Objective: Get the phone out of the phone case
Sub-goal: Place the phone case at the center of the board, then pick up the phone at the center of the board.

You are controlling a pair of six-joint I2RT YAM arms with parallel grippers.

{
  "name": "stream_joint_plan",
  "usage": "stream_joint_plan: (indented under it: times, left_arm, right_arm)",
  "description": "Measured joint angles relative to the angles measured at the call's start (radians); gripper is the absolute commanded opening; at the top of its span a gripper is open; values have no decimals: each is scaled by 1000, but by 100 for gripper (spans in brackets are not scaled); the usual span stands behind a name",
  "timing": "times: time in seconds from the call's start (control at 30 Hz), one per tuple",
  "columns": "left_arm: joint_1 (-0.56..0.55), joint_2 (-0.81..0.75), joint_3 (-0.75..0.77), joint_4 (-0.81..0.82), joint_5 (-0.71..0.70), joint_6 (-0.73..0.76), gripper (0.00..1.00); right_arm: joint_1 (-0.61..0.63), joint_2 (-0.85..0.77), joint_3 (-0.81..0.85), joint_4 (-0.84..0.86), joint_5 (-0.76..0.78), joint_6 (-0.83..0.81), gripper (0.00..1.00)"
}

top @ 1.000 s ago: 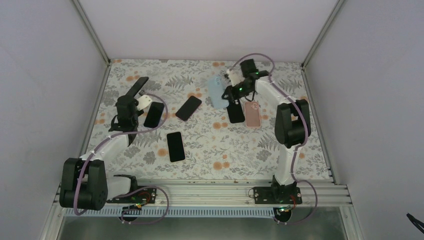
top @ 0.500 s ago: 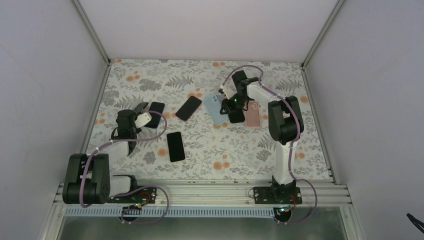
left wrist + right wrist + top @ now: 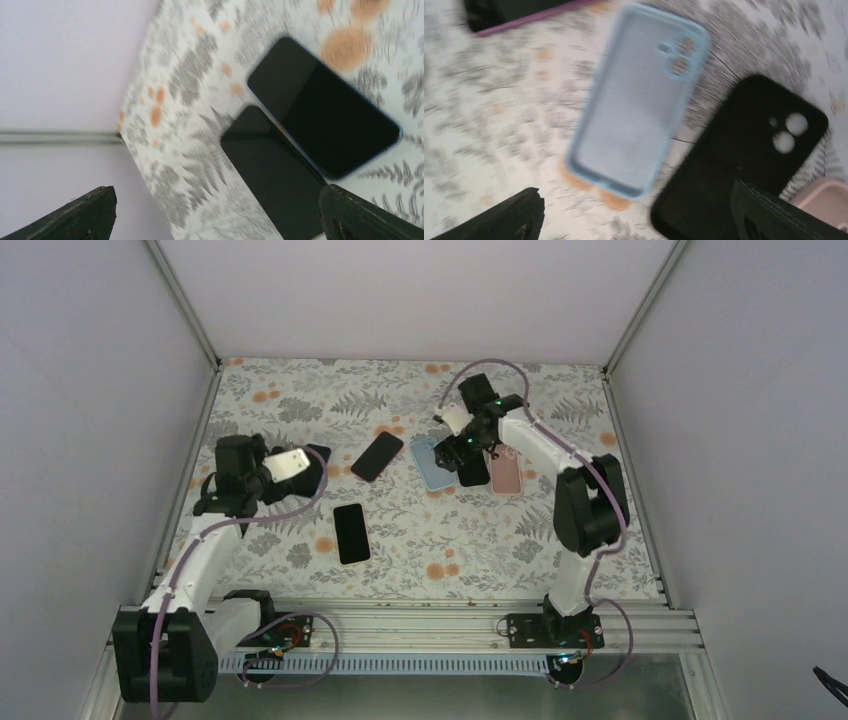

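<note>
Blue case [image 3: 634,105] empty; black case [image 3: 744,165] beside, possibly overlapping.

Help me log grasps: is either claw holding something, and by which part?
Nothing is held. The left claw and the right claw are both open and empty.

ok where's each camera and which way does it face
top external: above and behind the bases, looking down on the table; both arms show.
left wrist: on the left arm, facing two dark phones; open jaws at bottom.
right wrist: on the right arm, facing blue case and black case; open jaws.
shared: blue case, in top and right wrist.
</note>
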Motion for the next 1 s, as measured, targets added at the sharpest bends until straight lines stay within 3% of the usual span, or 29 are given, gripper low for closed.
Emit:
stream_joint_plan:
  times: [0.13,0.27,0.3,0.37,0.4,0.43,0.67,1.0]
  left_arm:
    - [0,3,192,-153,120,-38,95]
    - [-7,107,336,-246,237,-105,68]
    - [-14,138,354,-260,256,-123,60]
    - [-41,210,381,-289,297,-154,29]
    - [-56,252,400,-312,321,-170,12]
    - [-69,300,426,-341,353,-179,4]
    - [-151,631,613,-471,512,-224,2]
    - [-248,767,617,-497,495,-260,2]
  right_arm:
    - [166,-137,-56,7,16,-97,86]
    - [358,-159,-141,11,-32,-197,73]
    - [378,-159,-155,8,-39,-213,60]
    - [450,-159,-200,5,-50,-254,19]
    - [487,-158,-214,5,-53,-269,7]
    - [513,-158,-222,5,-56,-280,4]
    - [707,-115,-218,59,-50,-318,3]
    - [793,71,-166,101,-39,-327,3]
